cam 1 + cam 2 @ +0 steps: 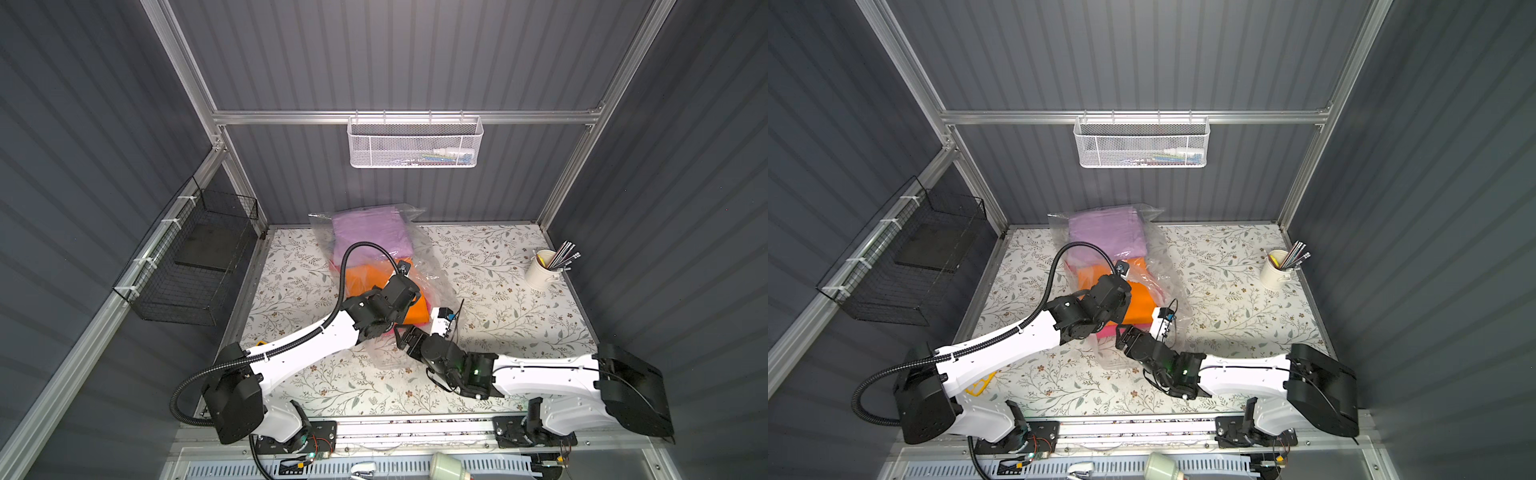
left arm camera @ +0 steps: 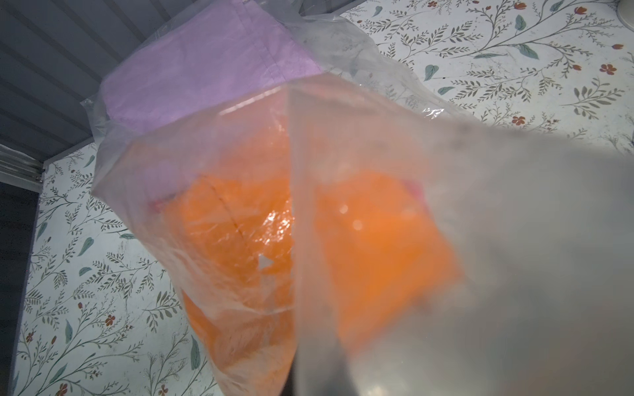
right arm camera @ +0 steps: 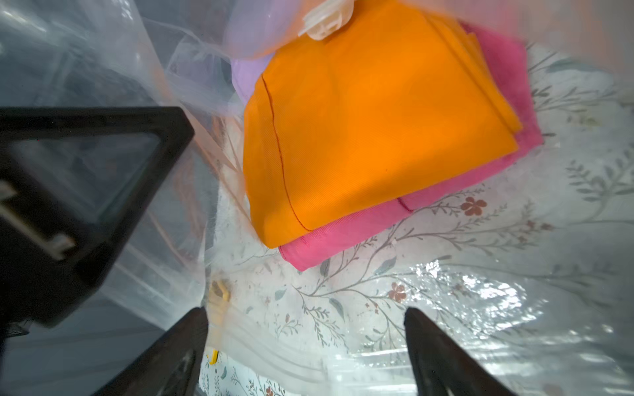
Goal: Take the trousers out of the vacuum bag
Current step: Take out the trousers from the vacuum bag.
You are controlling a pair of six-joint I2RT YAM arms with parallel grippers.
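Ideally, left gripper (image 1: 405, 293), pinched shut, lifts the vacuum bag (image 1: 434, 270) film; right gripper (image 3: 305, 312), fingers spread, should advance toward eleven o'clock, nipping only the orange trousers (image 3: 360, 137) inside.

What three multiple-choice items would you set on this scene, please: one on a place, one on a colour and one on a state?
1. Under the orange trousers lie: A red trousers; B pink trousers; C blue trousers.
2. The trousers nearest the back wall are: A lilac; B red; C blue.
3. The right gripper is: A shut on cloth; B out of view; C open.
Key: 1 B, a pink edge juts out beneath the orange; 2 A, the lilac trousers lie at the far end of the bag; 3 C, its fingers stand wide apart.
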